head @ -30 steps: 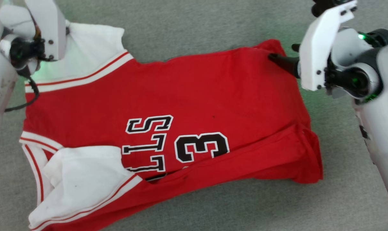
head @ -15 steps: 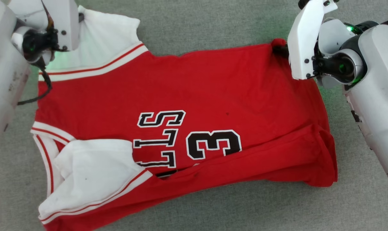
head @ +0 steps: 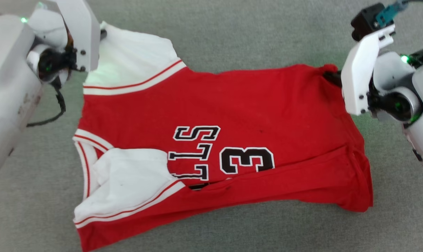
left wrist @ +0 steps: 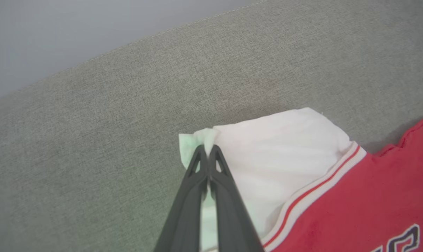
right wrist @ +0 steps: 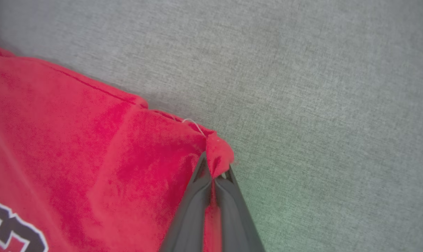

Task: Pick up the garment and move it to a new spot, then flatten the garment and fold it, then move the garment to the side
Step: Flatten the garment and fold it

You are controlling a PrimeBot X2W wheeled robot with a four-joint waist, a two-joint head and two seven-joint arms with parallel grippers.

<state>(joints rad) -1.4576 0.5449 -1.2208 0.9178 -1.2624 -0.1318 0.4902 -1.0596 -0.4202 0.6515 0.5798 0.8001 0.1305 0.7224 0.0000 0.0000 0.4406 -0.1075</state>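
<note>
Left gripper [left wrist: 207, 149] has its two dark fingers pressed together on the outer corner of one white sleeve [left wrist: 278, 147] of the garment [head: 232, 105], with a small tuft of white cloth standing up past the tips. At the opposite end of the garment's far edge, the right gripper [right wrist: 215, 168] is clamped on the red hem corner [right wrist: 219, 151], which bunches into a little peak above its fingertips; a loose pale thread [right wrist: 194, 124] curls off the hem just beside that corner. The garment lies spread on a grey fabric surface [head: 232, 31], front up, neck end toward the robot's left and hem toward its right. The black-and-white lettering [head: 194, 152] and a large numeral 3 [head: 247, 160] sit near its middle, read sideways from the head view. The other white sleeve [head: 131, 175] is folded inward over the near left part of the garment's front, touching the lettering. Along the garment's near edge a long red strip [head: 285, 182] is turned over onto the front, its fold line running out toward the hem. Beyond the pinched sleeve, the surface ends in a stitched edge [left wrist: 134, 41].
</note>
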